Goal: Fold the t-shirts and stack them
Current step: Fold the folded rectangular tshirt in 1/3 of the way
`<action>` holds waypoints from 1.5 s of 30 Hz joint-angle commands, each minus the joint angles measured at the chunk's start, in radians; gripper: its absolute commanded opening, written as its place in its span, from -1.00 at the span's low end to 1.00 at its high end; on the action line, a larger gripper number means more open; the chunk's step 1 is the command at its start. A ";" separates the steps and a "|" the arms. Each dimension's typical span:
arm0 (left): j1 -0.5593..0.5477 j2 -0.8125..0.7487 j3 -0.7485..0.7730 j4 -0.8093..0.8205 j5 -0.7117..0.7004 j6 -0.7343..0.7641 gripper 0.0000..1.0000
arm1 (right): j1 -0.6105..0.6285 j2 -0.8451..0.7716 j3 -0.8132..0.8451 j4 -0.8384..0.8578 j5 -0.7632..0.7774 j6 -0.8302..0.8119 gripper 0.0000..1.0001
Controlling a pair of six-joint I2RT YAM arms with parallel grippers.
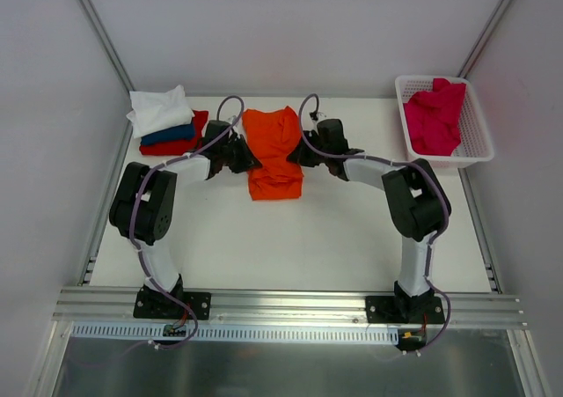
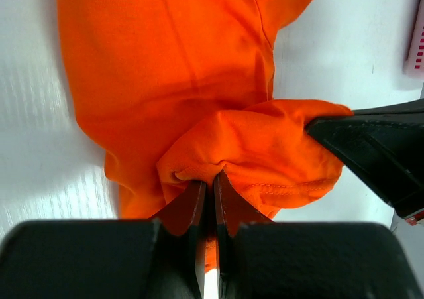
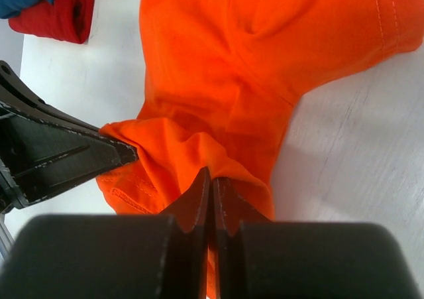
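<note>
A bright orange t-shirt lies partly folded at the table's far middle. My left gripper is shut on its left edge, and in the left wrist view the jaws pinch a bunched fold of the orange t-shirt. On the opposite edge my right gripper is also shut, its jaws pinching the orange t-shirt. Each wrist view shows the other gripper's fingers on the same lifted fold. At the far left sits a stack of white, dark blue and red t-shirts. A crimson-pink t-shirt fills the basket.
A white lattice basket stands at the far right corner. Grey walls close in the table on the left, back and right. The metal rail with both arm bases runs along the near edge.
</note>
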State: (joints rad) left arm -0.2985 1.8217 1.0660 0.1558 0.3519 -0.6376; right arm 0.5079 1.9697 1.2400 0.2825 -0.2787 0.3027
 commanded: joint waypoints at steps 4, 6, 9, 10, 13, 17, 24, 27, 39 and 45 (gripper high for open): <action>0.030 0.057 0.083 0.042 0.042 0.036 -1.00 | -0.012 0.047 0.090 -0.003 -0.039 0.003 -0.99; 0.035 0.076 0.098 0.042 0.047 0.035 -1.00 | -0.015 0.067 0.101 -0.008 -0.047 0.004 -0.99; 0.041 0.091 0.117 0.042 0.056 0.036 -1.00 | -0.019 0.086 0.121 -0.016 -0.054 0.004 -0.95; 0.041 0.096 0.120 0.041 0.058 0.036 -0.86 | -0.019 0.089 0.122 -0.014 -0.056 0.003 -0.91; 0.044 0.105 0.130 0.039 0.059 0.038 -0.26 | -0.020 0.093 0.128 -0.016 -0.057 0.003 -0.57; 0.047 0.111 0.146 0.036 0.067 0.039 0.31 | -0.022 0.092 0.133 -0.022 -0.057 -0.002 -0.44; 0.052 0.108 0.172 0.022 0.059 0.038 0.61 | -0.025 0.098 0.144 -0.025 -0.065 -0.001 -0.42; 0.055 0.111 0.193 0.013 0.062 0.035 0.61 | -0.026 0.100 0.150 -0.029 -0.066 -0.001 -0.43; 0.062 0.168 0.339 -0.004 0.093 -0.007 0.61 | -0.063 0.043 0.124 -0.028 -0.039 -0.005 -0.41; 0.062 0.174 0.336 -0.004 0.101 -0.010 0.61 | -0.086 0.034 0.113 -0.029 -0.033 -0.010 -0.40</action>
State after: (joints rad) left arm -0.2466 2.0056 1.3895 0.1410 0.4198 -0.6407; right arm 0.4328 2.0655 1.3529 0.2420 -0.3214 0.3054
